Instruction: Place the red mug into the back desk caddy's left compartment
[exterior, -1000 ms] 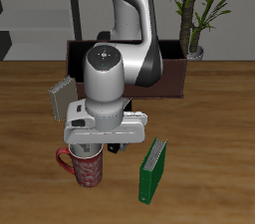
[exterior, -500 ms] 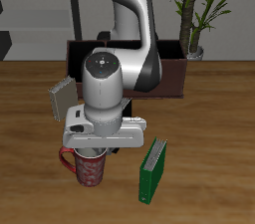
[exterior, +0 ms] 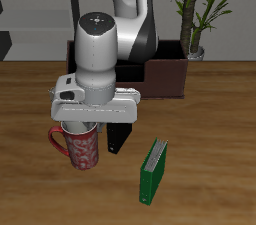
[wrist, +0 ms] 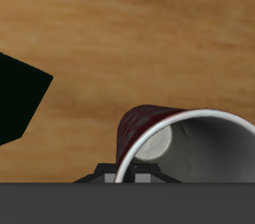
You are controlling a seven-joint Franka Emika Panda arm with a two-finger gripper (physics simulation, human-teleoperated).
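Hiding most of the back desk caddy, the big arm bends down over the red mug. The gripper grips the mug's rim. The mug hangs above the table, near the front, beside a green book.

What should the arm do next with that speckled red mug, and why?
Probably carry the speckled red mug back toward the long dark brown desk caddy. The mug hangs under the fingers, seemingly lifted off the wooden table, while the caddy sits farther back, behind the arm.
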